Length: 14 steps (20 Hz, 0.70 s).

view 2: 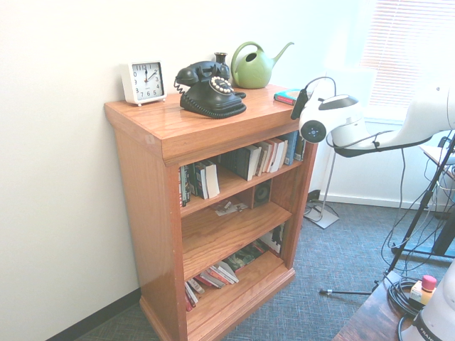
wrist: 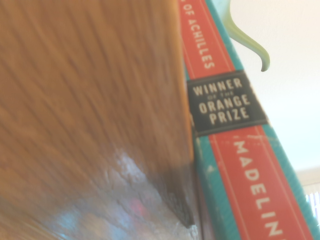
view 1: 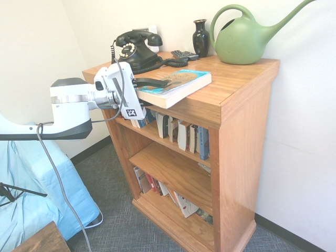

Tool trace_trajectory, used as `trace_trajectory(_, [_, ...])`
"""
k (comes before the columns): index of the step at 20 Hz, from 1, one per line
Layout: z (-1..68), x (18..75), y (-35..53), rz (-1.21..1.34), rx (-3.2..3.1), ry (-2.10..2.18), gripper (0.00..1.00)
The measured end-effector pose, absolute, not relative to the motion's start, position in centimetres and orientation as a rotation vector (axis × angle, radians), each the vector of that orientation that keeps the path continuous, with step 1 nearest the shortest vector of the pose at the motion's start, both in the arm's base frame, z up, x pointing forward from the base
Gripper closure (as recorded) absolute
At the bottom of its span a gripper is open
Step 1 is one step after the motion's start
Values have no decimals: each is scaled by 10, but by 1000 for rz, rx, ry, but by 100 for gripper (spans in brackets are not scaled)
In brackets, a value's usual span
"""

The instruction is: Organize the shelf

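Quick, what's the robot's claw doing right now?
Claw: its dark fingers sit above and below the teal book lying on top of the shelf; whether it is gripping it cannot be told.

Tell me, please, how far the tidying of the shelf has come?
Early. Done: nothing visibly. In hand: the claw, pointing level, has its fingers above and below the teal book overhanging the shelf top's front edge. Left: the book is not filed, and books on the bottom tier lean.

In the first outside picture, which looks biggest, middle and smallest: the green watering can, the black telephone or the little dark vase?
1. Green watering can
2. Black telephone
3. Dark vase

The vase stands furthest back, but it looks clearly smallest anyway.
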State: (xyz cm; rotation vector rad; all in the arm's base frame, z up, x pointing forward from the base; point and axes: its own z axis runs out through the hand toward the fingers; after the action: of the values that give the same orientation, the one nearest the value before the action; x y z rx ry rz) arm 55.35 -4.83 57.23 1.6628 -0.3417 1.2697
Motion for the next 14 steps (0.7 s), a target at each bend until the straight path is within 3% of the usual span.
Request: trace_trajectory(14, [585,547,-51,1302,1677,-423,100])
